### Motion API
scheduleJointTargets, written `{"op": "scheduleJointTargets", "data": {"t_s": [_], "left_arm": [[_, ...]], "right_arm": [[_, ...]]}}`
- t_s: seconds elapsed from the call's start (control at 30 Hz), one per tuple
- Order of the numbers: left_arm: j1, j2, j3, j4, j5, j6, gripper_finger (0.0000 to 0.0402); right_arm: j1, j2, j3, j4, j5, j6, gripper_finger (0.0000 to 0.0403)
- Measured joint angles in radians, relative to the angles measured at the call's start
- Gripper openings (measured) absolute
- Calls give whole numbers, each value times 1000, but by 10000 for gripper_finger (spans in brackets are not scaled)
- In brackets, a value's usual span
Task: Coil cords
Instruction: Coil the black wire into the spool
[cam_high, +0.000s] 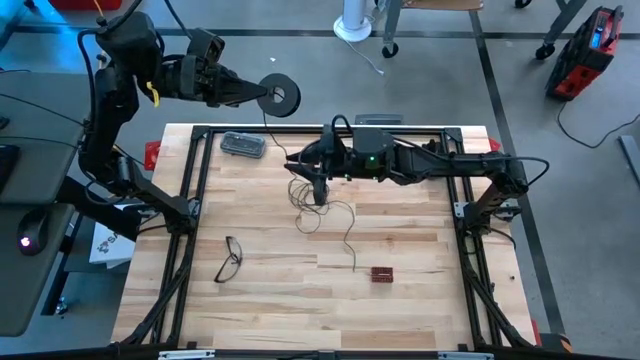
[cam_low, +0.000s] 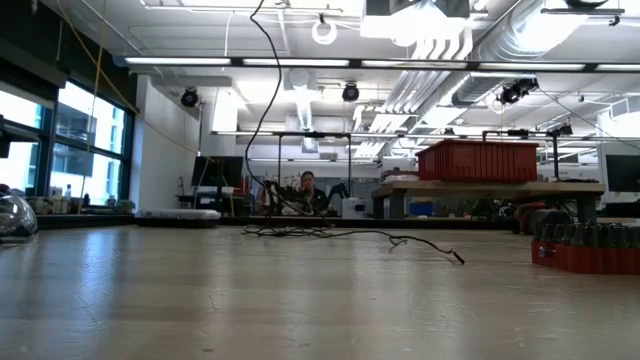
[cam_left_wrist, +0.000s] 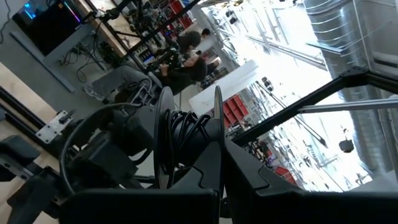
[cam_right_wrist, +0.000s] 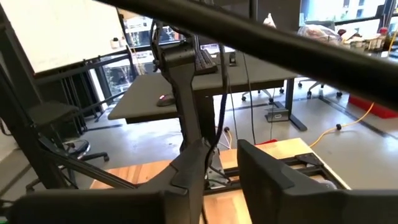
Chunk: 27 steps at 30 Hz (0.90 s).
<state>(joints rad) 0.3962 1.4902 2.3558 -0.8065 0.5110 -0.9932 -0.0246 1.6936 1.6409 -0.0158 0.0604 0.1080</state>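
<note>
From above, the left gripper (cam_high: 262, 95) is raised beyond the far left corner of the table (cam_high: 420, 300), clamped on the small black reel (cam_high: 281, 95), which hangs past the far edge, its flat face turned up to the camera. The thin dark wire (cam_high: 325, 215) lies in loose loops on the wood just near of the right gripper (cam_high: 318, 192), which points left, nearly level, over the far middle of the table; one strand trails nearer and rightward toward a small red block (cam_high: 381, 273). A pair of glasses (cam_high: 230, 258) lies at near left, well apart from the wire. So the loose wire lies right under the right gripper, which is much the nearer arm, while the reel sits to its far left. Level across the table, the wire (cam_low: 330, 234) shows as a low tangle at the far middle, one strand climbing up out of sight. The left wrist camera shows the reel (cam_left_wrist: 186, 140) edge-on between the fingers (cam_left_wrist: 261, 186), wound turns visible between its flanges. The right wrist camera shows the wire (cam_right_wrist: 219, 118) running up between that gripper's fingers (cam_right_wrist: 267, 180), which stand somewhat apart; whether they already pinch it I cannot tell.
</note>
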Motion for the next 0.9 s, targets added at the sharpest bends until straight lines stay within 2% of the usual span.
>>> {"op": "scheduleJointTargets", "data": {"t_s": [0.3, 0.5, 0.6, 0.73, 0.9], "left_arm": [[0, 0, 0, 1, 0, 0, 0], [0, 0, 0, 2, -15, 0, 0], [0, 0, 0, 3, -20, 0, 0], [0, 0, 0, 4, -20, 2, 0], [0, 0, 0, -41, -28, 42, 0]], "right_arm": [[6, 0, 0, -1, -12, -4, 82], [8, 0, 0, 6, -16, 3, 9], [8, 0, 0, 7, -41, 10, 16], [15, -6, 0, -10, -42, 27, 3], [21, -73, 0, -118, -88, 55, 1]]}}
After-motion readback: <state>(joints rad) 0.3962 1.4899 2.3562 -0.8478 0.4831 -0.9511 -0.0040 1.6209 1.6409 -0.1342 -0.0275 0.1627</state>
